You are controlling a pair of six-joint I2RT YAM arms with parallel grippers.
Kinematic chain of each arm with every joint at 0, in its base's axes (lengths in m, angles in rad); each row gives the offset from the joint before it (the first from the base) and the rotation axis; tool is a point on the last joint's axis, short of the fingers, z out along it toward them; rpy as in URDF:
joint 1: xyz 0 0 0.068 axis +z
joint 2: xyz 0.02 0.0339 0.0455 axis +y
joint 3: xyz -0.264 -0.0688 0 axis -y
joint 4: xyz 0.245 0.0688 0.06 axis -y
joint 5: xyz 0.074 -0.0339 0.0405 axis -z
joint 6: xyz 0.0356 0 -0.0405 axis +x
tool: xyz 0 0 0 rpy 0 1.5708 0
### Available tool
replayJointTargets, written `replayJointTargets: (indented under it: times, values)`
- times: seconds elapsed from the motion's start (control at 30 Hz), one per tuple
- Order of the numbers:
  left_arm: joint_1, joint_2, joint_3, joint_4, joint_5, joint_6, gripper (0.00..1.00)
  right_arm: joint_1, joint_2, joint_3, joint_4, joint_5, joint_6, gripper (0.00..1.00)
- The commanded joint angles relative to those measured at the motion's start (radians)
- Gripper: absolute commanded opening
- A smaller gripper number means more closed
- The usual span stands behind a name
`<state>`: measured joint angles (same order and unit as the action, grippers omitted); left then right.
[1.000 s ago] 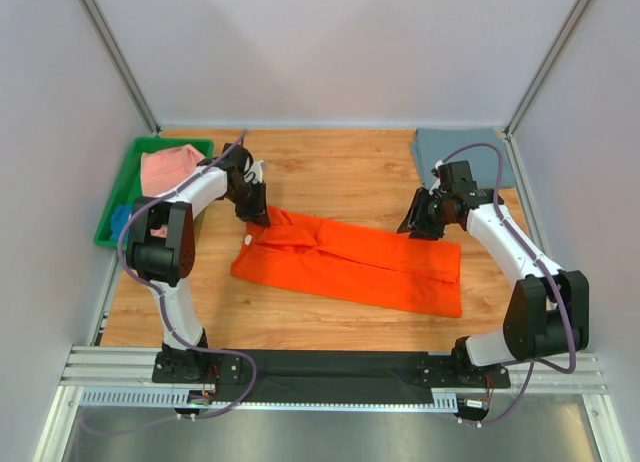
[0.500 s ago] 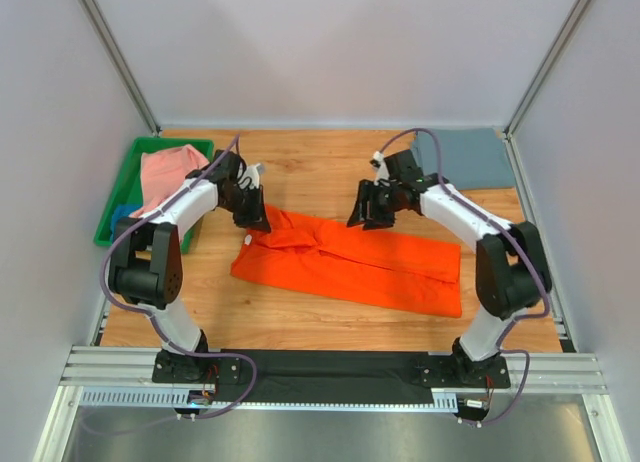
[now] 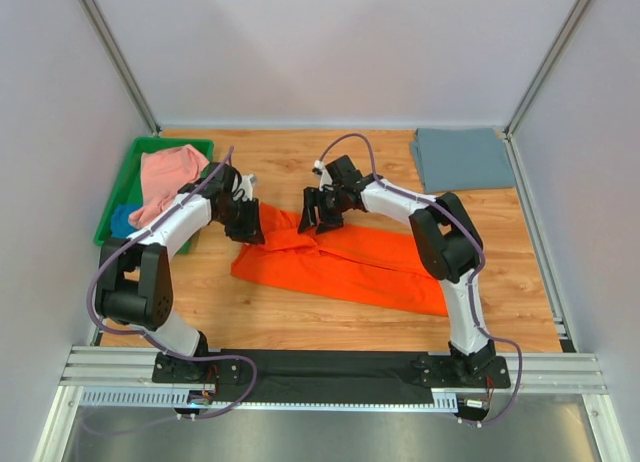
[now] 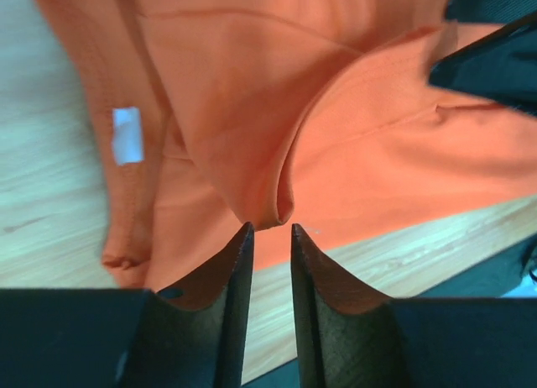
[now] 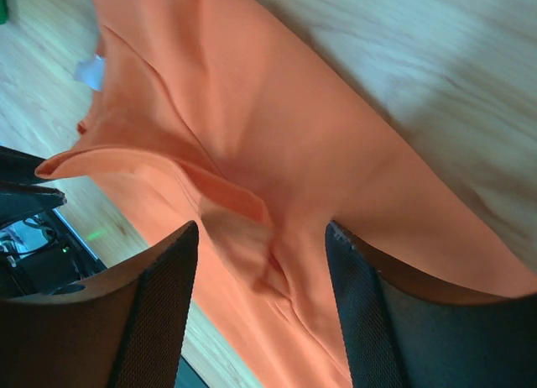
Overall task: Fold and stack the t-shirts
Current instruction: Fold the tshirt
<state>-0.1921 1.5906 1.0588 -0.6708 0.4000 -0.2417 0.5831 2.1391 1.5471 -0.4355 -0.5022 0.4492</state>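
Note:
The bright orange t-shirt [image 3: 360, 270] lies as a long band across the middle of the table, its collar end to the left. My left gripper [image 3: 252, 225] hangs over that end. Its jaws [image 4: 268, 230] stand slightly open with nothing between them, and a raised fold of orange cloth [image 4: 278, 205] sits just past the tips. My right gripper [image 3: 312, 217] is close by on the right, partly open above a wrinkle in the orange cloth [image 5: 277, 262]. A folded slate grey-blue t-shirt [image 3: 462, 158] lies at the back right. The salmon pink t-shirt [image 3: 170, 172] and the blue t-shirt [image 3: 122, 220] are in the tray.
The green plastic tray [image 3: 120, 177] stands at the left edge of the table. A white label [image 4: 127, 134] shows inside the orange collar. The right arm stretches across the shirt's upper edge. Grey walls close in the table on three sides.
The right arm has swept left from the shirt's right end to its collar end, and its jaws have opened wider. The left gripper stayed at the collar end and has opened off the cloth.

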Motion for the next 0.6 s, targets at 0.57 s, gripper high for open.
replayJointTargets:
  times: [0.57]
  values:
    - [0.028,0.078,0.196,-0.108,-0.036,-0.119,0.38,0.115,-0.132,-0.046,0.055,-0.035,-0.032,0.57]
